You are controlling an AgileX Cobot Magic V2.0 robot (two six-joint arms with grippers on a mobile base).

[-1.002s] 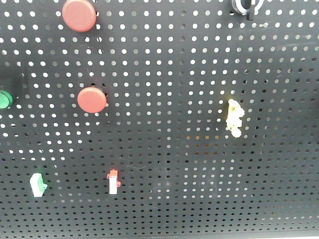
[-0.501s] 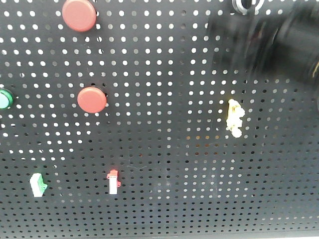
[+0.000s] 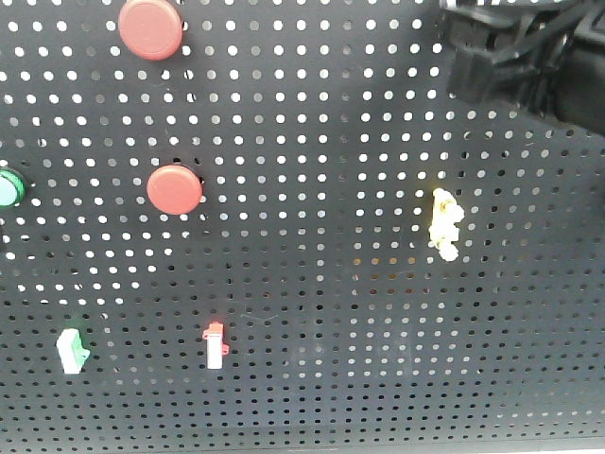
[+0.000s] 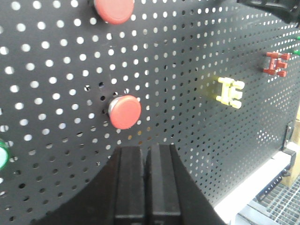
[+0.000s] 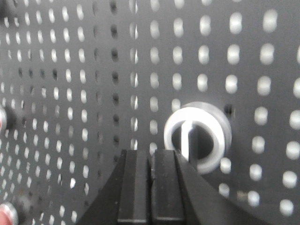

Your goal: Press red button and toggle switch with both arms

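Note:
The red button (image 3: pixel 149 28), the larger red disc, sits at the pegboard's top left; its lower part shows at the top of the left wrist view (image 4: pixel 114 9). My left gripper (image 4: pixel 146 149) is shut and empty, just below the smaller red disc (image 4: pixel 125 111), apart from the board. The toggle switch (image 5: pixel 198 137), a white ring with a lever, is just up and right of my shut, empty right gripper (image 5: pixel 151 152). In the front view my right arm (image 3: pixel 515 52) covers the switch at the top right. The left gripper is out of the front view.
On the black pegboard (image 3: pixel 321 284) are the smaller red disc (image 3: pixel 174 189), a green button (image 3: pixel 8 187) at the left edge, a yellow switch (image 3: pixel 444 225), a white switch with a red tip (image 3: pixel 216 344) and a green-white switch (image 3: pixel 71 350).
My right arm has come in from the right and now sits over the toggle switch at the top right, hiding it in the front view. The board's parts have not moved.

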